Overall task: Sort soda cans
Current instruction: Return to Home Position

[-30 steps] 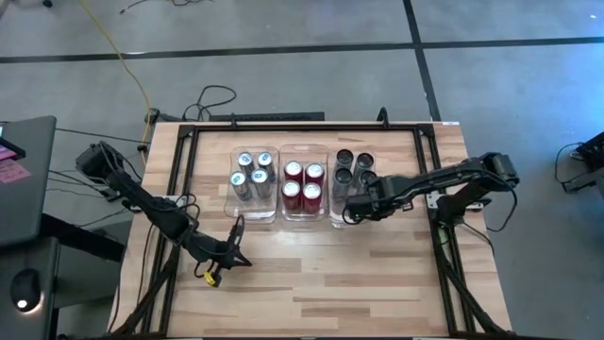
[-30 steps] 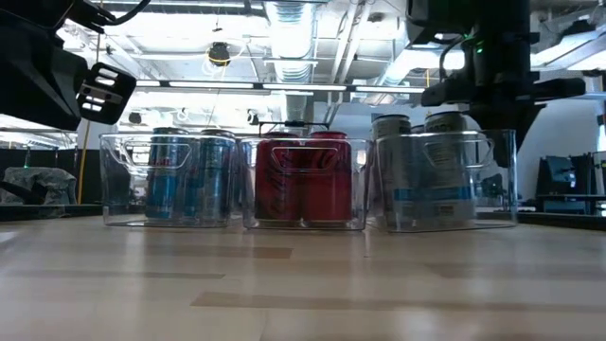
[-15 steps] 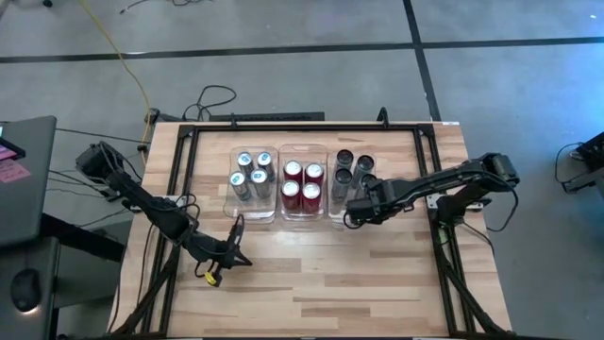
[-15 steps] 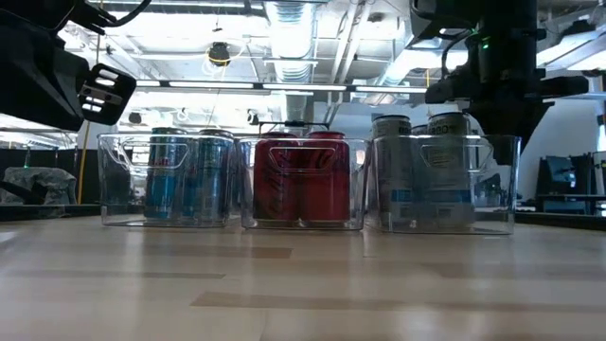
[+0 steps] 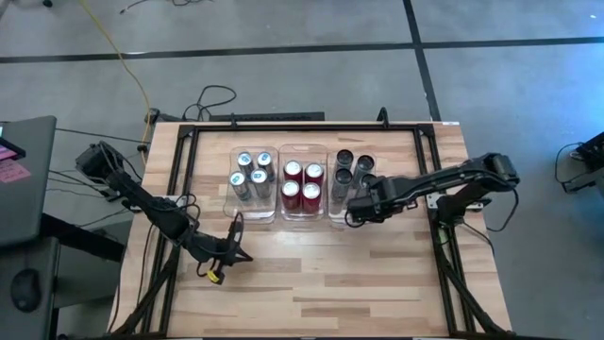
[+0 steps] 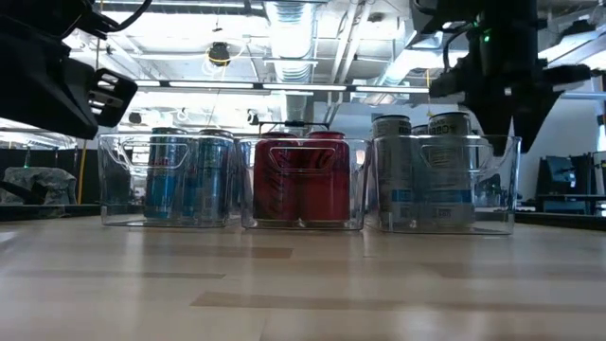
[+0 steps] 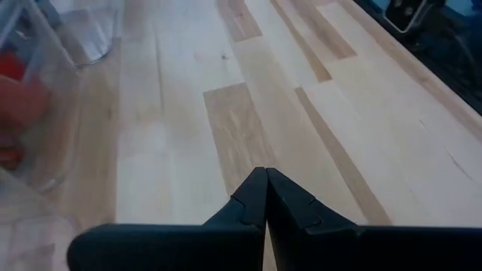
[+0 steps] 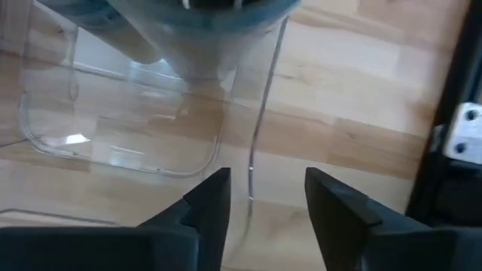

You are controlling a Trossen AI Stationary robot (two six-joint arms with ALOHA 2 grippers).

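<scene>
Grey cans just beyond parted jaws of right gripper

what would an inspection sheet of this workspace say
surface: light wooden table
job's things: silver-blue metal soda cans, red metal soda cans, dark grey metal soda cans, one colour per clear rectangular plastic bin
clutter: nothing seen
grippers: left gripper shut above table; right gripper open beside dark cans' bin
cables: yellow cable, black cables on floor behind table
surroundings: grey floor, black desk at left
</scene>
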